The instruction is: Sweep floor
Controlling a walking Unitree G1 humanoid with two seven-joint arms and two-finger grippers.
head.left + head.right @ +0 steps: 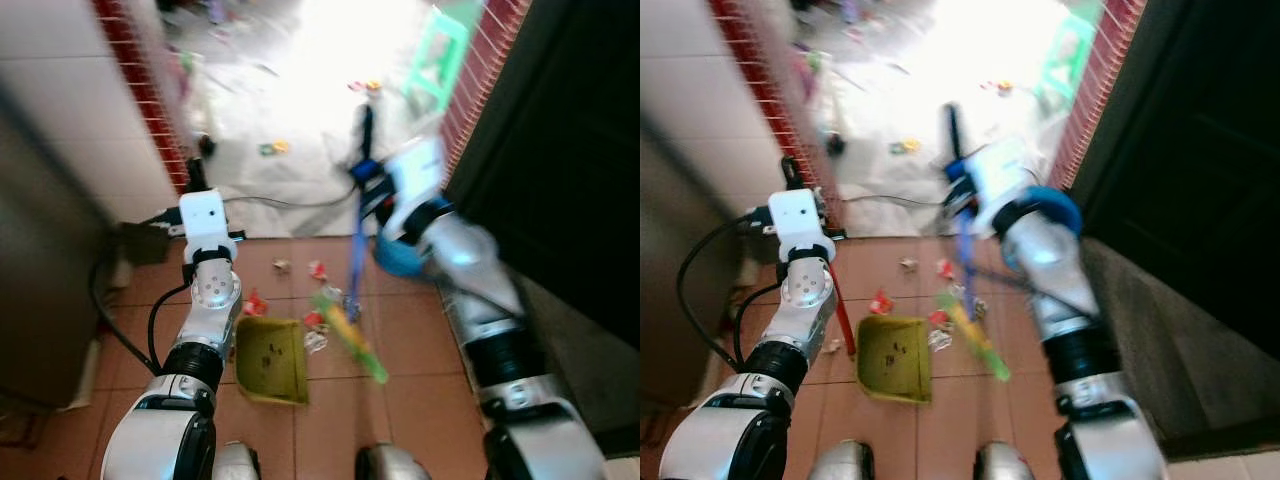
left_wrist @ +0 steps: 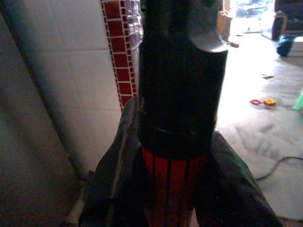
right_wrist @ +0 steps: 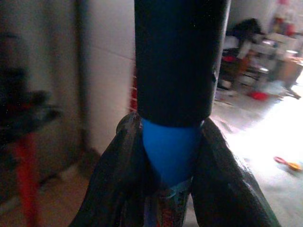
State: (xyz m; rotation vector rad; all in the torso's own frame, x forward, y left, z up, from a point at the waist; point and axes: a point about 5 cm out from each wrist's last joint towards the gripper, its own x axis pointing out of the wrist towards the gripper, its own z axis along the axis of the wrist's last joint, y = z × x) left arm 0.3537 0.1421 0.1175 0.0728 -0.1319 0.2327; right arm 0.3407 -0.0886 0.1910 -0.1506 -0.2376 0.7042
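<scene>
left eye view: the right gripper (image 3: 173, 156) clamps the blue-handled broom (image 1: 354, 262), the left gripper (image 2: 173, 161) the red handle of the yellow-green plastic dustpan (image 1: 271, 358). a few specks lie inside; colourful scraps (image 1: 316, 270) wait beside it, more far off.

Floor (image 1: 420, 400): terracotta tiles, giving way to pale grey beyond the doorway. Dustpan (image 1: 272, 360): yellow-green, dark specks inside; its handle (image 1: 842, 315) red. Broom (image 1: 355, 250): blue handle, green-yellow head. Litter (image 1: 317, 269): red and white scraps. Wall edging (image 1: 150, 100): red mosaic squares against white tile. Stool (image 1: 440, 55): green.
</scene>
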